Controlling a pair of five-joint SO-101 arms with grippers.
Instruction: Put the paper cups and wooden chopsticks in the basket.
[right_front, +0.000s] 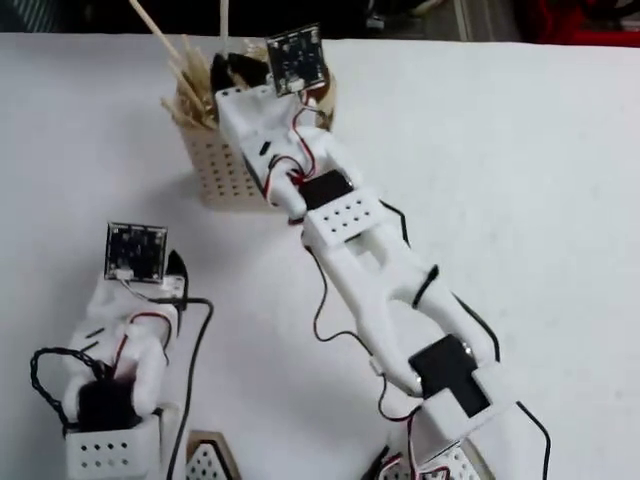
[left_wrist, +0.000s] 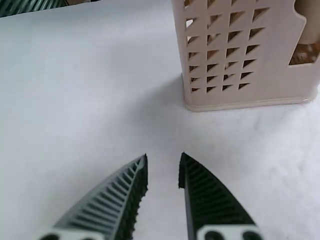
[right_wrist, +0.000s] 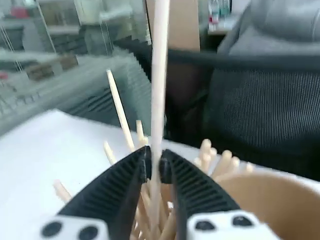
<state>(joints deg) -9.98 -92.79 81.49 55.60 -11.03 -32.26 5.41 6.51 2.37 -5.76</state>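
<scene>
Beige perforated plastic basket (right_front: 222, 170) sits at eleven o'clock on the white desk (right_front: 500, 180), pale wooden chopsticks (right_front: 188, 88) bristling out of it! Right gripper (right_wrist: 154, 164) hangs right above, clenched on one upright wooden chopstick (right_wrist: 160, 75), brown paper cup (right_wrist: 265, 197) just beside. Left gripper (left_wrist: 163, 167), at eight o'clock, is released, jaws apart, empty.

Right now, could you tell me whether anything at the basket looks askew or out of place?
I see nothing spilled or damaged. The wooden chopsticks in the basket splay untidily, and one long chopstick leans far out over its rim. The right hand grips an upright chopstick above the basket.
</scene>
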